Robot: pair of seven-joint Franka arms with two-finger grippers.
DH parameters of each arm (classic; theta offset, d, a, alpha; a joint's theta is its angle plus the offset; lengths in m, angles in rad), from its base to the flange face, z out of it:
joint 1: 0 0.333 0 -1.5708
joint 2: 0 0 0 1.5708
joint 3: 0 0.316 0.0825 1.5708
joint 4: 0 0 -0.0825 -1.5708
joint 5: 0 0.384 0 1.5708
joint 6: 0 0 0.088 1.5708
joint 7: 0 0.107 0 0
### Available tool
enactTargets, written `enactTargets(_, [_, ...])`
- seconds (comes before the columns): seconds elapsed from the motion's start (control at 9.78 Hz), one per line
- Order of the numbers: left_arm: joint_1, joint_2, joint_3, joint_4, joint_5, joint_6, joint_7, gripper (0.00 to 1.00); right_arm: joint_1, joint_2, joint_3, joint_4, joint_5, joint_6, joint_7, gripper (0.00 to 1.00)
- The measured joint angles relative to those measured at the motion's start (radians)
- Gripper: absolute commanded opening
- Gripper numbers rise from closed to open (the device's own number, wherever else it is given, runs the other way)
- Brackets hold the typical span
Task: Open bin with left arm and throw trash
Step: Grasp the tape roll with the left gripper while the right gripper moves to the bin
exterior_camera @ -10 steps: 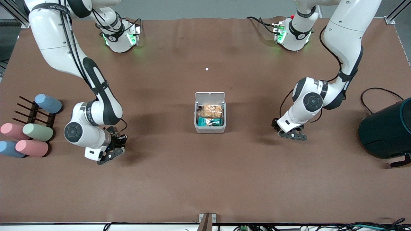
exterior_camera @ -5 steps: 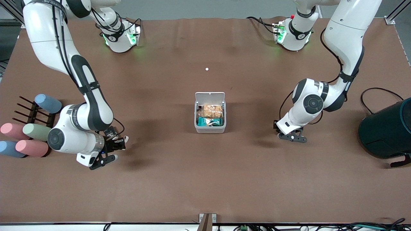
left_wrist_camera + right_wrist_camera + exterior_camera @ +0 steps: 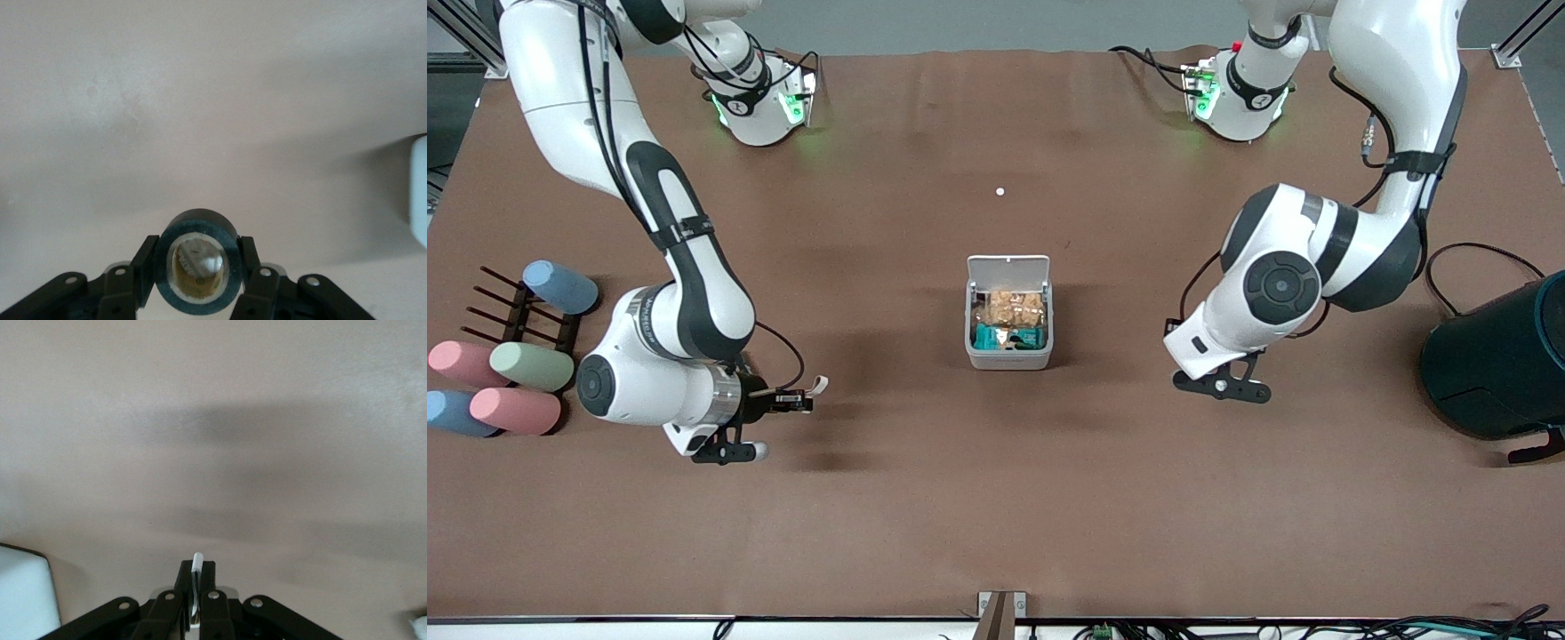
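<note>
The light-grey bin (image 3: 1009, 356) stands mid-table with its white lid (image 3: 1008, 268) tipped open; orange and teal packets lie inside. My left gripper (image 3: 1221, 388) hovers over the table toward the left arm's end from the bin, shut on the black tape roll (image 3: 198, 260) with a pale core. The bin's edge (image 3: 419, 190) shows in the left wrist view. My right gripper (image 3: 800, 400) hovers toward the right arm's end from the bin, shut on the black wrapper, which also shows between its fingers (image 3: 197, 564). The bin's corner (image 3: 23, 593) shows there too. The black wrapper is seen edge-on.
Pastel cylinders (image 3: 516, 364) and a black rack (image 3: 525, 311) lie at the right arm's end. A large dark teal cylinder (image 3: 1498, 356) with a black cable (image 3: 1449, 267) stands at the left arm's end. A small white speck (image 3: 1000, 191) lies nearer the bases than the bin.
My right arm has swung round, so its gripper now points toward the bin with the black wrapper showing. My left arm has risen and shifted slightly toward the bin.
</note>
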Motion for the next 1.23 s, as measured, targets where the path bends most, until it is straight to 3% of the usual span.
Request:
enactTargets(0.41, [-0.032, 0.058, 0.002, 0.048, -0.004, -0.013, -0.056, 0.0, 0.05, -0.001, 0.013, 0.002, 0.094, -0.003, 0.142, 0.08])
enactTargets(0.82, [-0.022, 0.059, 0.002, 0.056, -0.006, -0.03, -0.056, 0.0, 0.211, -0.017, 0.018, 0.029, 0.181, 0.048, 0.417, 0.08])
enactTargets(1.12, [-0.018, 0.059, 0.003, 0.059, -0.006, -0.037, -0.056, 0.0, 0.353, -0.023, 0.019, 0.037, 0.193, 0.132, 0.599, 0.08])
enactTargets(1.23, [-0.018, 0.059, 0.002, 0.059, -0.006, -0.038, -0.056, 0.01, 0.389, -0.024, 0.018, 0.051, 0.193, 0.137, 0.653, 0.14])
